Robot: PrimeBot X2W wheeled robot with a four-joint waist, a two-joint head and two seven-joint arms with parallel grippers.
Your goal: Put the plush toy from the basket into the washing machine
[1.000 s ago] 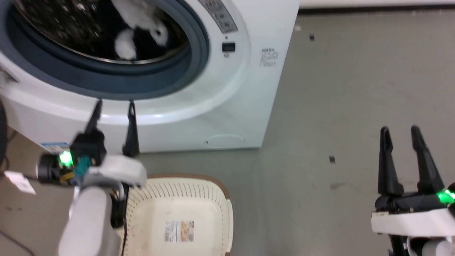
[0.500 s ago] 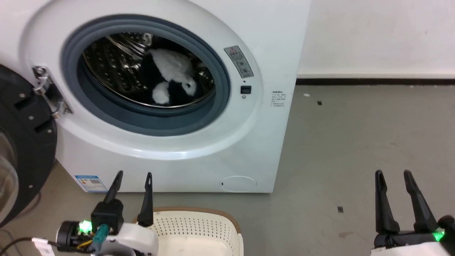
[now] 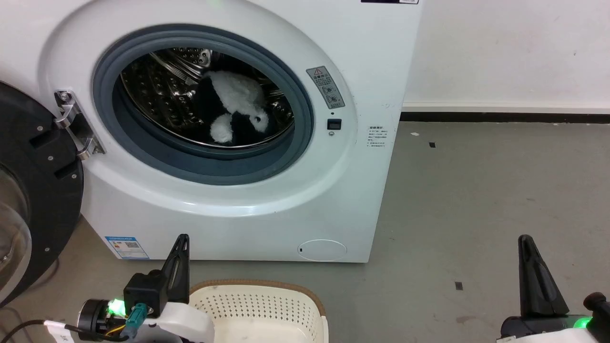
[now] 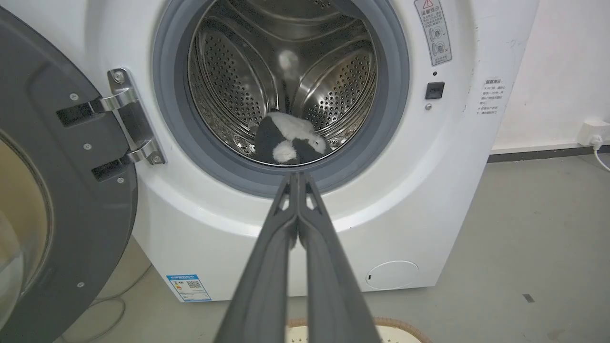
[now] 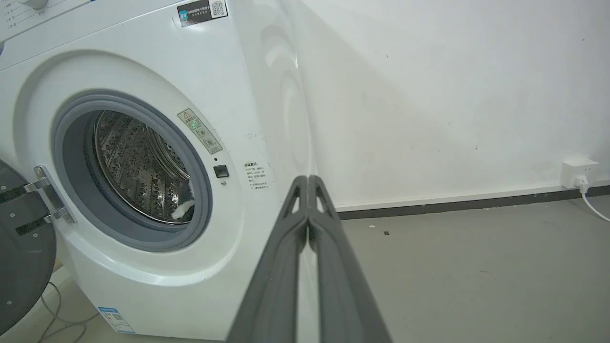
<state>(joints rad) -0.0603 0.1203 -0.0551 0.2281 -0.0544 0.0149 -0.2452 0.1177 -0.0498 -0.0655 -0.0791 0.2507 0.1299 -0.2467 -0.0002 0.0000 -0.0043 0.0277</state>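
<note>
The black-and-white plush toy [image 3: 236,112] lies inside the steel drum of the white washing machine [image 3: 362,71], low in the drum; in the left wrist view the plush toy [image 4: 289,140] rests at the drum's bottom, in the washing machine [image 4: 452,157]. A sliver of the plush toy [image 5: 182,208] shows in the right wrist view, inside the washing machine [image 5: 228,66]. The cream basket [image 3: 259,305] with its brown rim stands on the floor before the washer. My left gripper [image 3: 181,245] is shut with nothing held, beside the basket's left end. My right gripper [image 3: 526,245] is shut and empty at the lower right.
The black round door [image 3: 33,190] hangs open to the left on its metal hinge [image 3: 76,126]. Grey floor [image 3: 476,200] stretches to the right up to a white wall with a dark skirting. A socket with a plug [image 5: 579,174] sits low on that wall.
Both grippers have gone from open to shut, with nothing in them. The head camera has tilted upward, bringing the whole porthole and wall into view. The plush toy has stayed in the drum.
</note>
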